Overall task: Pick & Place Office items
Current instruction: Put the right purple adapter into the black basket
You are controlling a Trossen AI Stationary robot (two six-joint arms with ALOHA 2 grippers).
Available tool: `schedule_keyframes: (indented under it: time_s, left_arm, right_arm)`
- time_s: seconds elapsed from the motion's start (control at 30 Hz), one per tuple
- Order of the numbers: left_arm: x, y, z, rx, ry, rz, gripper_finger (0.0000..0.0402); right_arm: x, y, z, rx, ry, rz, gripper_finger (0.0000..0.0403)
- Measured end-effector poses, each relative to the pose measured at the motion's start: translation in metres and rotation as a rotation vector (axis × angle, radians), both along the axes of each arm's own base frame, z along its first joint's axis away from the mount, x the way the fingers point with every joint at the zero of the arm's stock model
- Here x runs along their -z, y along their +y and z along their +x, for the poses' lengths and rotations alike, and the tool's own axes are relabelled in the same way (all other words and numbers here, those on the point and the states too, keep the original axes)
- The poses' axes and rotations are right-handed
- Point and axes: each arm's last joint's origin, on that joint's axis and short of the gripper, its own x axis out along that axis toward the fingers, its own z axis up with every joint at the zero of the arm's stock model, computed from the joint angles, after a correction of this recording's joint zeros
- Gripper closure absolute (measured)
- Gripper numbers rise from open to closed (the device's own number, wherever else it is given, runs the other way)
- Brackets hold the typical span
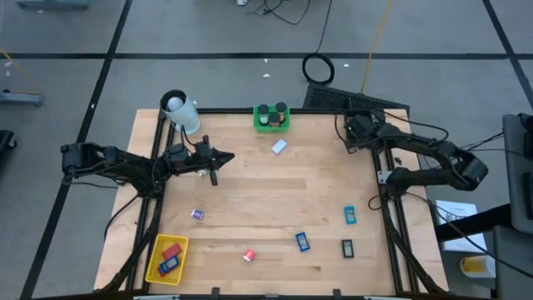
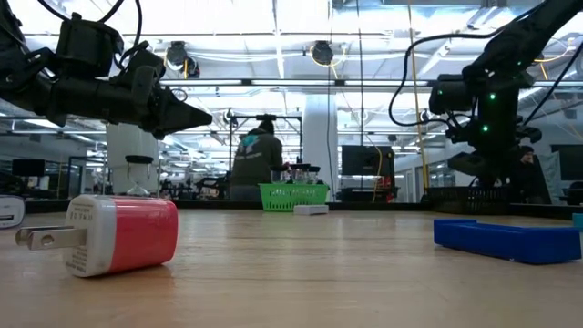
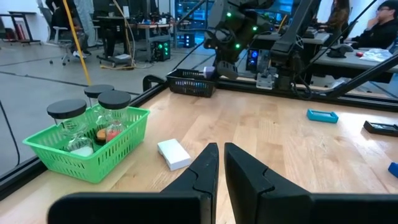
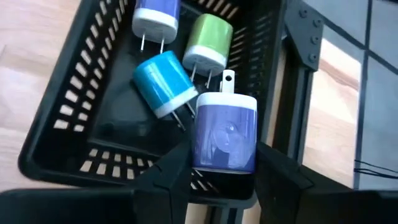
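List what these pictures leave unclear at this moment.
- Black basket: far end cut off by the right wrist view's edge; the right gripper and its purple charger cover part.
- Yellow basket: contents too small in the high view.
- Green basket: jar contents blurred behind mesh, left wrist view.

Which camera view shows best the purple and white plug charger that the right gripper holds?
The right wrist view: the purple and white plug charger fills the middle, clamped in the right gripper above the black slotted basket. The other three views show only that arm, not the charger.
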Motion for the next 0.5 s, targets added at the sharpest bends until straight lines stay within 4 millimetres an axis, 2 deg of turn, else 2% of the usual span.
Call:
schedule_keyframes:
  time_s: [0.23,0.5]
  left_arm:
    - [-0.0001,0.0,0.0,0.0,-0.001,-0.002,0.0366]
    - [-0.0001,0.0,0.0,0.0,-0.001,-0.002,0.0366]
  right_arm:
    - [-0.0005,-0.001,0.0009,0.017,-0.017,-0.02,0.0261]
    - [-0.0008,-0.0008,0.0019,0.023,-0.018,-0.034,0.0202]
